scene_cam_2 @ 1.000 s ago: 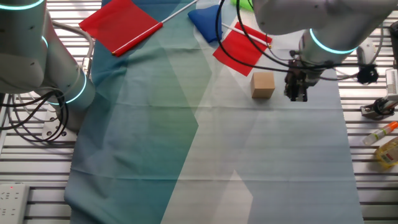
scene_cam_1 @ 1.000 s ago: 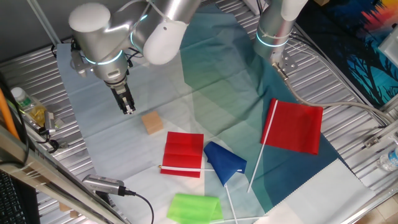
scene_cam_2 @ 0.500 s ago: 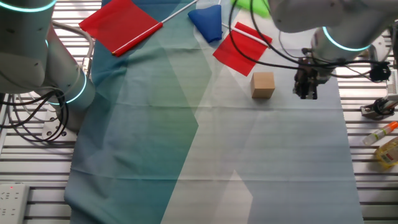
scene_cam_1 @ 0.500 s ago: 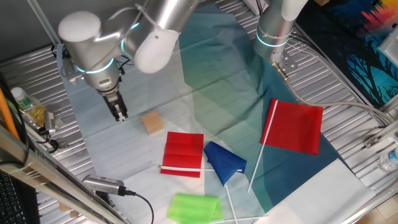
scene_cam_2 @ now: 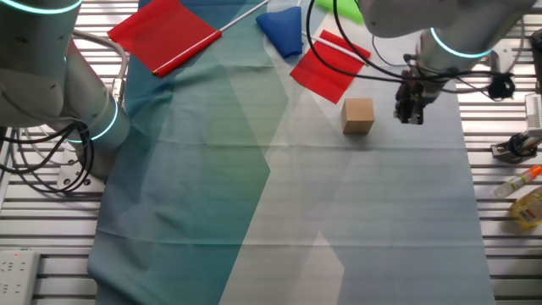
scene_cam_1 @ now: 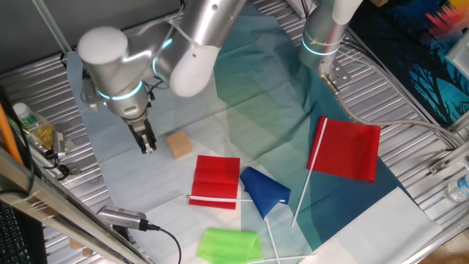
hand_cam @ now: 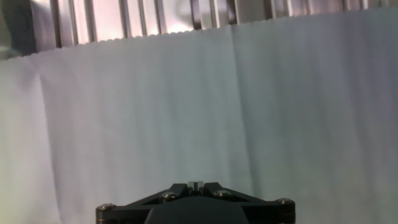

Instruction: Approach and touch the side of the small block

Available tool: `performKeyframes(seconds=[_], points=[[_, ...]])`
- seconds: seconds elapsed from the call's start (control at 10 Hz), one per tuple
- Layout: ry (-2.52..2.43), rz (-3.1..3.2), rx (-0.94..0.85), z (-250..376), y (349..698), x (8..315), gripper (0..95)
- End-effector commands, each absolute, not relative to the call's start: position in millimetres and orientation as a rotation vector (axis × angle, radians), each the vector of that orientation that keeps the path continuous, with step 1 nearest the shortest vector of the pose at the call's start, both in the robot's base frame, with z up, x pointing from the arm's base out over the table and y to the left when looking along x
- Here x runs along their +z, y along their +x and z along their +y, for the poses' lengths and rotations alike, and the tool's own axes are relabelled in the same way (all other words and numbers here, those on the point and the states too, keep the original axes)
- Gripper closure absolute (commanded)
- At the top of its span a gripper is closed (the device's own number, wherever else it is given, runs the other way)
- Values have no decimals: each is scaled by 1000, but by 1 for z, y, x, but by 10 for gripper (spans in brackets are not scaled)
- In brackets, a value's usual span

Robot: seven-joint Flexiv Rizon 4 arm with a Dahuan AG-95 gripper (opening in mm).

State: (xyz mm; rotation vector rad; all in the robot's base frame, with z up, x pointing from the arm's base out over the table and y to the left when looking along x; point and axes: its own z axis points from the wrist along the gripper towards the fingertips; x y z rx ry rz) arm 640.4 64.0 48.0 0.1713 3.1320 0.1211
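While the fingers (scene_cam_1: pixel 148 146) hang pressed together, the small block (scene_cam_1: pixel 179 144) sits just beside them, apart

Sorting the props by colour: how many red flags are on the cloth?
2. One folded red flag lies beside the small block; a larger red flag lies at the cloth's far side. None seems hidden.

A table of ribbed silver metal slats (scene_cam_1: pixel 410 158) carries a large creased cloth in pale grey and teal panels (scene_cam_1: pixel 242 95), which covers most of its middle. Directly on the slats at the edges lie a clear plastic bottle with yellowish contents (scene_cam_1: pixel 33 126), black cables (scene_cam_2: pixel 51 165), and a white power strip (scene_cam_2: pixel 17 264) at one corner.
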Motion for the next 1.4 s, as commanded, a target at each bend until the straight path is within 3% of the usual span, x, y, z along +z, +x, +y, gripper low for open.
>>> performKeyframes(seconds=[0.1,1.4], points=[[171,3120,119,66,634,44,950],[149,3118,118,61,616,42,950]])
